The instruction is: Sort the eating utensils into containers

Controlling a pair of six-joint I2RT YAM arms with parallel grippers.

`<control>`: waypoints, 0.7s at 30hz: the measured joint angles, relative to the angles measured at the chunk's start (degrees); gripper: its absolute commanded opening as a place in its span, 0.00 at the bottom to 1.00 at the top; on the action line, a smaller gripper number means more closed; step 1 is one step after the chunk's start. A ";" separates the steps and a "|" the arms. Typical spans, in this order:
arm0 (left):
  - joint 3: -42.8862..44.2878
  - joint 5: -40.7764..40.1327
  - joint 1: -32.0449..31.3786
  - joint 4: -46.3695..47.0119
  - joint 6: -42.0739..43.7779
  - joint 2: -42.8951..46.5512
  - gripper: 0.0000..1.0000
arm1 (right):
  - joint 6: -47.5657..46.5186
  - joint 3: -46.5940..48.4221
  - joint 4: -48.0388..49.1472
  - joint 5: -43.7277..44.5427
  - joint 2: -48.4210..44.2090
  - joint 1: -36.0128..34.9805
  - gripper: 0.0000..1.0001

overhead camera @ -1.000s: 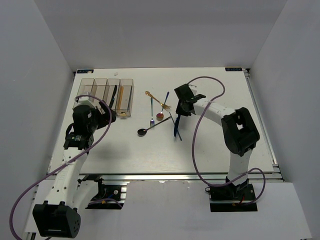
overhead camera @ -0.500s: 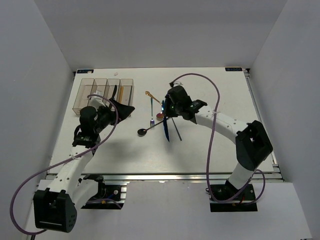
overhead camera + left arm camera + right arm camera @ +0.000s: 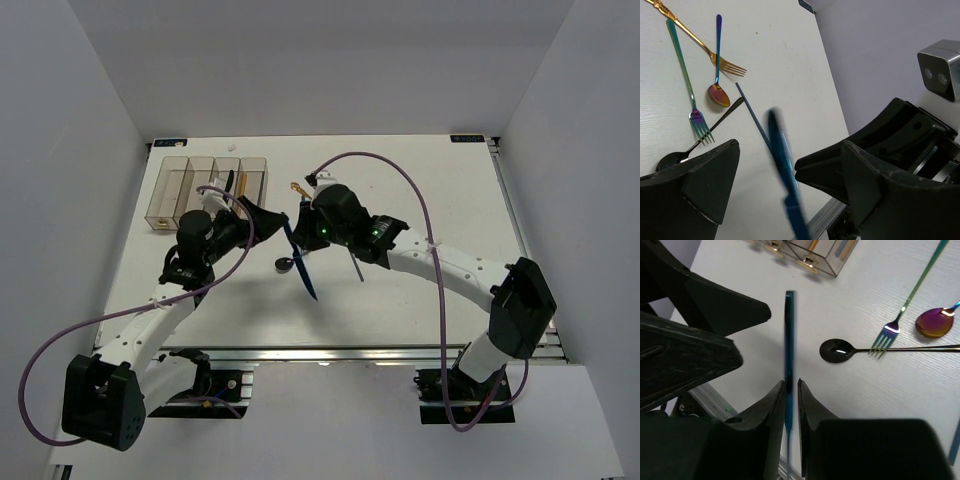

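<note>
The right jaws pinch the blue knife (image 3: 789, 335) near its middle, holding it clear above the counter (image 3: 430, 200), one end just before the widely spread left jaws and touching neither, the black spoon (image 3: 836, 350) lying beyond.

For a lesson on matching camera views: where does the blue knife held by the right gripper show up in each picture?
Top external: the blue knife slants across the table's centre, between the two arms.
Left wrist: blurred, in the lower centre.
Right wrist: upright, left of centre, clamped in the right gripper.
Shared landmark: the black spoon, lying beside the knife.
</note>
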State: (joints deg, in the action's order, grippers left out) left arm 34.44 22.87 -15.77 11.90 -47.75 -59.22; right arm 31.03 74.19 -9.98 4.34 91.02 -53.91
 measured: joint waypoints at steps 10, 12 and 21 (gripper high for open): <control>0.00 0.13 -0.55 2.21 -0.87 -2.01 0.70 | -0.31 4.17 1.18 -0.68 0.17 -2.75 0.00; 0.24 -1.92 -0.55 0.11 0.57 -1.86 0.73 | -0.33 5.29 0.46 0.63 0.85 -2.97 0.00; 10.95 -32.06 -0.79 -26.40 7.50 3.54 0.98 | 0.07 -2.14 2.23 1.92 2.34 -2.73 0.43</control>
State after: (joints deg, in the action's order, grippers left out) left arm 45.39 -9.19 -16.56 -14.50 -40.25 -55.68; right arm 31.09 72.05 -7.75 6.26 93.36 -56.64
